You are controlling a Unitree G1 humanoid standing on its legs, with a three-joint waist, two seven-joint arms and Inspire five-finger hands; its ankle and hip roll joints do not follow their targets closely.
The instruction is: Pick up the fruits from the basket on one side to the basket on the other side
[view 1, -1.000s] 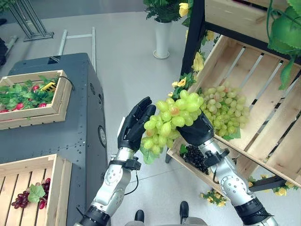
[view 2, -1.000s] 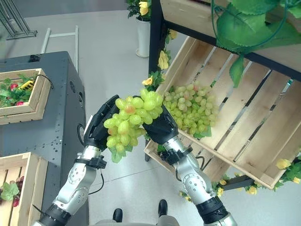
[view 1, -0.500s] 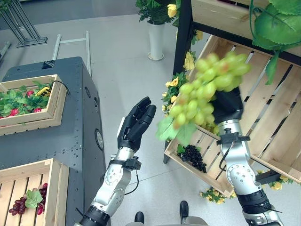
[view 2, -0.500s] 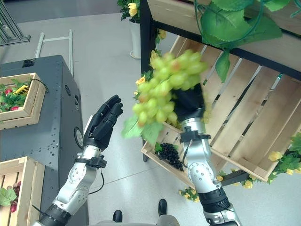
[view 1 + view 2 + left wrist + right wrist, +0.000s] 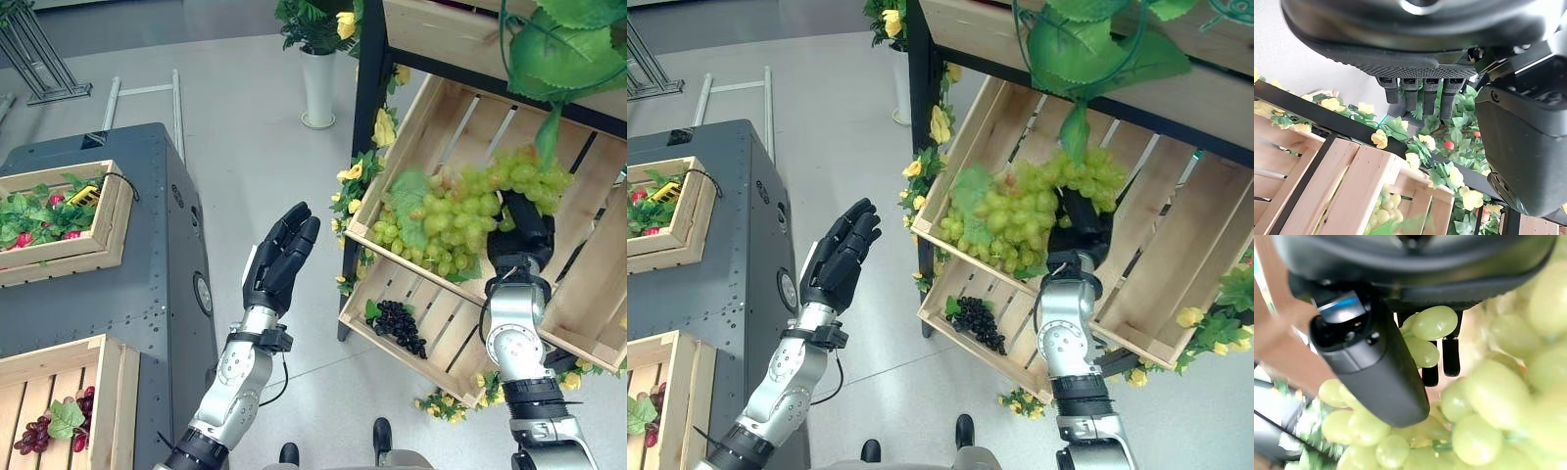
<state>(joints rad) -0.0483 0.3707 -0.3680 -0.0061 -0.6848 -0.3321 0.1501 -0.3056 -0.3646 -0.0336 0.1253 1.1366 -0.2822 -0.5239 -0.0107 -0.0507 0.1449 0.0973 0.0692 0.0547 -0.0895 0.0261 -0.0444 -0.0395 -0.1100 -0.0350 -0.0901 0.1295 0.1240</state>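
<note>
A bunch of green grapes (image 5: 524, 176) lies at the upper part of the slanted wooden crate (image 5: 588, 294) on the right. My right hand (image 5: 524, 235) reaches up into that crate from below, with its thumb (image 5: 1376, 372) and fingers closed round grapes (image 5: 1432, 323) of the bunch. A second mass of green grapes (image 5: 431, 230) with a leaf rests just left of it in the same crate. Over the floor between cabinet and shelf, my left hand (image 5: 279, 264) is raised with straight fingers (image 5: 1415, 93) and holds nothing.
A lower shelf crate holds dark grapes (image 5: 397, 323). On the dark cabinet (image 5: 157, 284) at the left stand a crate with leaves and red fruit (image 5: 108, 240) and a nearer crate (image 5: 118, 392) with red grapes (image 5: 44, 431). A white vase (image 5: 318, 88) stands behind.
My right hand swung the green grape bunch away from my left hand, up and right, then down into the slanted crate. The left hand stayed raised and open. The camera shifted slightly.
</note>
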